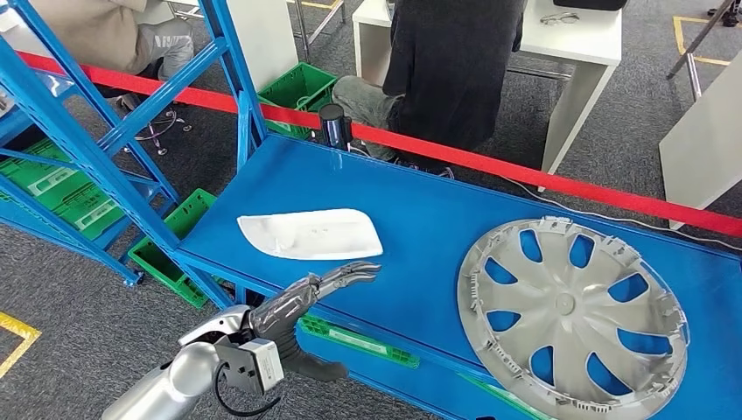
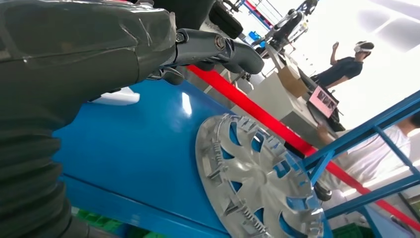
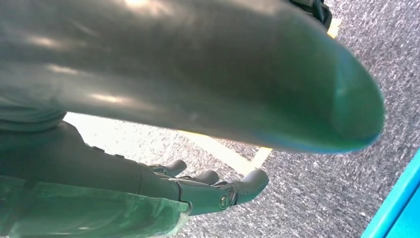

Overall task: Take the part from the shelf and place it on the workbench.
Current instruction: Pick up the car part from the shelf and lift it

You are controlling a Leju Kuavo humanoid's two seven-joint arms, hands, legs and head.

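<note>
Left hand (image 1: 328, 282) reaches out over the near edge of the blue worktop (image 1: 420, 219), fingers (image 1: 354, 274) stretched forward and slightly apart, grasping nothing; white part (image 1: 311, 234) lies flat on the worktop just beyond the fingertips, apparently not touching (the gap is small in the head view, hard to be sure); silver wheel cover (image 1: 573, 315) lies inner face up well off to the hand's right, near the worktop's front edge; left wrist view has the same cover (image 2: 257, 183) past the thumb and the white part (image 2: 119, 96) partly hidden behind the hand (image 2: 198, 49); blue shelf frame (image 1: 105, 149) stands to the hand's left, green crates (image 1: 61, 192) on its lower levels; red barrier tape (image 1: 525, 171) runs beyond the worktop's far edge, a seated person (image 1: 446, 61) behind it; right hand (image 3: 208, 191) hangs over grey carpet (image 3: 317, 193), fingers loosely extended, nothing in it.
</note>
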